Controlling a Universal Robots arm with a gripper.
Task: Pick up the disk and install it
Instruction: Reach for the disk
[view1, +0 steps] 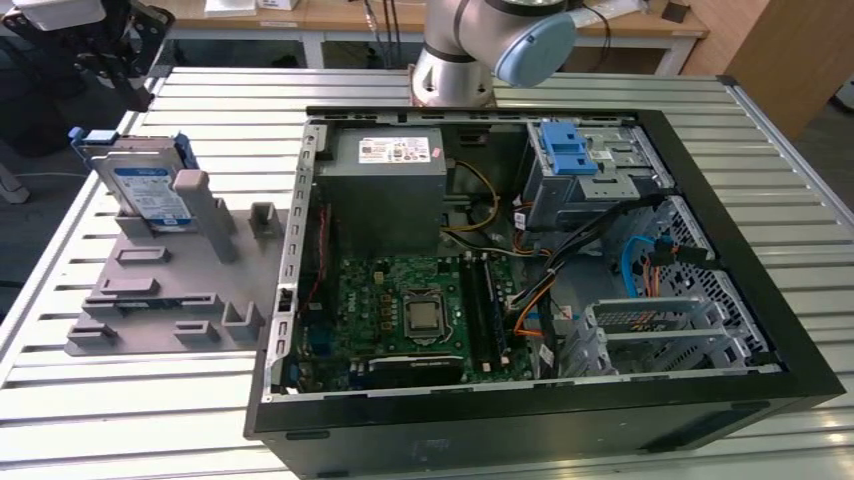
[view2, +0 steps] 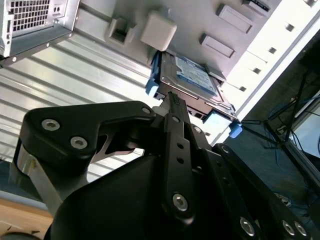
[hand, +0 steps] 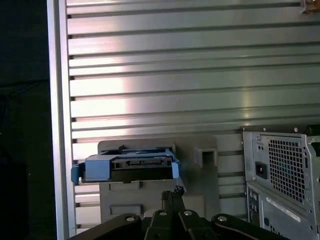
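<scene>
On a slatted desk (view1: 134, 400), beside an open computer case (view1: 534, 425), a grey stand (view1: 147, 300) is loaded with the disk (view1: 144, 190), upright. The pincer (hand: 172, 193) is seen closed and empty near it. If lowered so, the disk could be struck and toppled.

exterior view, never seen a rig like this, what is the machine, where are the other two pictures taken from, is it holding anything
The exterior view looks down on a slatted metal table. The pale column at the back is the base of a robot arm. An open computer case lies on the table, and on the exterior view's left a disk stands on edge in a grey holder. The two wrist views come from cameras on the arm. Both show its gripper, shut and holding nothing, near the disk but apart from it.
</scene>
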